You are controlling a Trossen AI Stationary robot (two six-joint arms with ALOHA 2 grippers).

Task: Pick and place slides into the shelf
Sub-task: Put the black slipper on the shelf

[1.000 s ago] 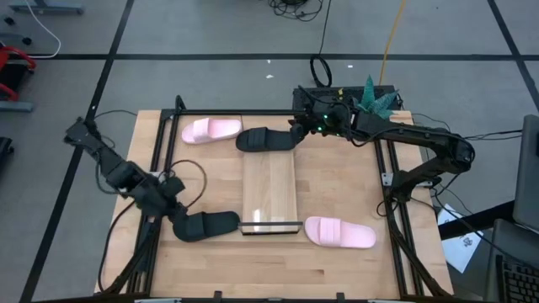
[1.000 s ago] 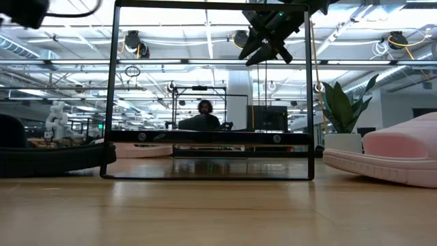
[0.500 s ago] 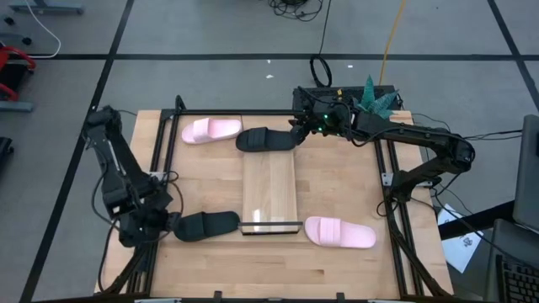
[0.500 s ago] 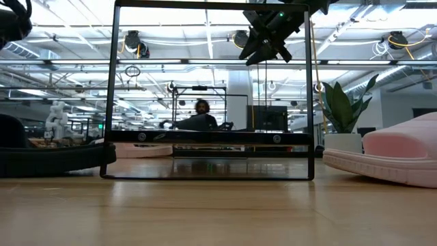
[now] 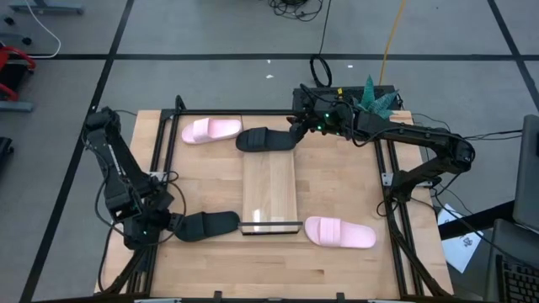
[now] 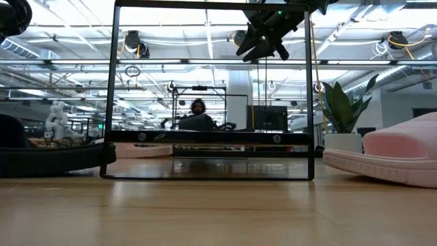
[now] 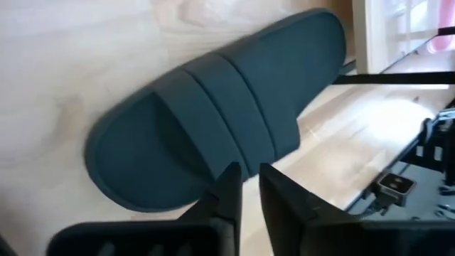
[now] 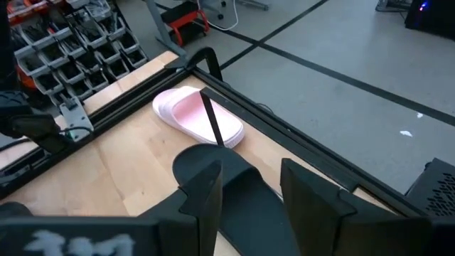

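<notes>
One black slide [image 5: 208, 225] lies flat on the table at the near left, by the shelf's dark lip [image 5: 271, 225]. My left gripper [image 5: 160, 229] hangs raised just left of its toe end, fingers [image 7: 231, 186] nearly together, empty; the slide fills the left wrist view [image 7: 213, 121]. The other black slide [image 5: 264, 139] lies at the shelf's far end. My right gripper [image 5: 296, 130] hovers open above its right end [image 8: 242, 195]. The light-wood shelf [image 5: 269, 185] lies in the middle. One pink slide [image 5: 210, 130] lies far left, the other [image 5: 338, 233] near right.
A black metal frame [image 5: 160, 160] borders the table on the left, far and right sides. In the low view the shelf's dark frame [image 6: 208, 176] stands upright across the middle. A potted plant [image 5: 375, 97] stands at the far right corner. One person shows in the room beyond.
My left gripper has drawn back from over the near black slide's toe end toward the table's left edge, its arm folding up, then edged back a little toward the slide. The slide has stayed where it was.
</notes>
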